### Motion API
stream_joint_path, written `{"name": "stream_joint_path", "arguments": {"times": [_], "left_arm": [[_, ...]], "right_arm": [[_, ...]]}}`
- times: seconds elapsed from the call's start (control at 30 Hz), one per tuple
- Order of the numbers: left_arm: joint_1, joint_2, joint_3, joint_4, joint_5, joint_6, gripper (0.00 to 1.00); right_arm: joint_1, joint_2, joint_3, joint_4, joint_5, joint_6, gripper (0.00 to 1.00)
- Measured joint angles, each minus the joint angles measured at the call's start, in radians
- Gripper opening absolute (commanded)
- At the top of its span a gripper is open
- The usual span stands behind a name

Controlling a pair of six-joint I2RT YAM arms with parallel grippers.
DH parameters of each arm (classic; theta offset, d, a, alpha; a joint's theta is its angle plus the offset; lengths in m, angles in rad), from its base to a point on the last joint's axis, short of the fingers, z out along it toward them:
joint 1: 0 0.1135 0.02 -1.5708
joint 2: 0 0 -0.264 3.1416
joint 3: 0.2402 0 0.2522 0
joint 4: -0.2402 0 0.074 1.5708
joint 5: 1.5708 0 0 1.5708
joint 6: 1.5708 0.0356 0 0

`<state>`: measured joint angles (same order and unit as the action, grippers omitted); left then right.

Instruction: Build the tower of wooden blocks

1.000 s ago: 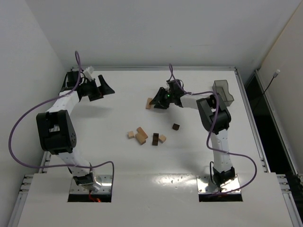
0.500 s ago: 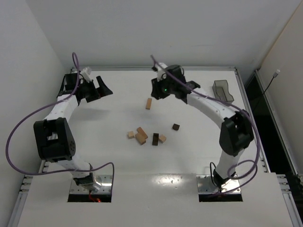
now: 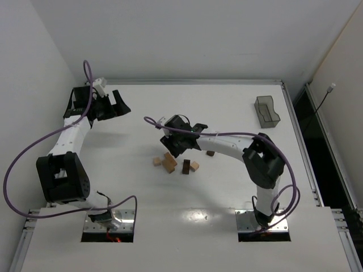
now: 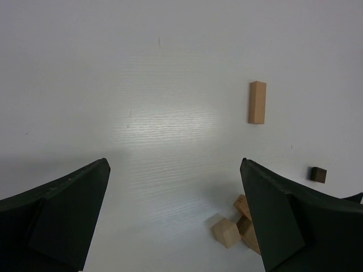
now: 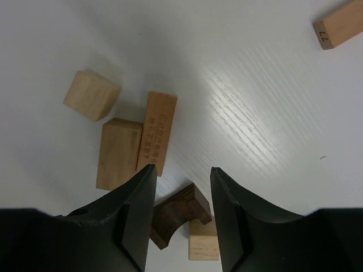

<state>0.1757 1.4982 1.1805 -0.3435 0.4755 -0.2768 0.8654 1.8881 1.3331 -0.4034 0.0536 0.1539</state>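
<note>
Tan and dark brown wood blocks (image 3: 169,162) lie loose in a small cluster near the middle of the white table (image 3: 142,192), all of them flat and none stacked. My right arm reaches leftward across the table with its elbow bent, and the right gripper (image 3: 177,146) hangs over that cluster, pointing down. From its wrist I see the black fingers (image 5: 136,209) standing partly apart with nothing between them.

Below them sit a tan cube (image 5: 91,94), two tan oblongs (image 5: 119,153) side by side and touching, one with small stamped lettering, and a dark brown block (image 5: 178,212) with a curved notch cut into it. A long tan block (image 5: 340,25) lies apart from the cluster, and a small dark cube (image 3: 210,153) sits alone just beside the right arm.

My left arm stretches to the far left corner. The left gripper (image 3: 116,107) holds nothing, its jaws spread wide.

A translucent grey bin (image 3: 266,111) stands at the far right.
</note>
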Motion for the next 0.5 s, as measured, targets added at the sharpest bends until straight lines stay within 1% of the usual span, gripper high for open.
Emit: {"name": "stream_joint_path", "arguments": {"times": [0.23,0.5], "left_arm": [[0.0,-0.003,0.0,-0.016,-0.011,0.01,1.0],[0.0,-0.002,0.003,-0.019,-0.013,0.011,1.0]], "right_arm": [[-0.002,0.074,0.05,0.003,0.024,0.04,0.41],[0.014,0.126,0.057,-0.003,0.017,0.056,0.41]]}}
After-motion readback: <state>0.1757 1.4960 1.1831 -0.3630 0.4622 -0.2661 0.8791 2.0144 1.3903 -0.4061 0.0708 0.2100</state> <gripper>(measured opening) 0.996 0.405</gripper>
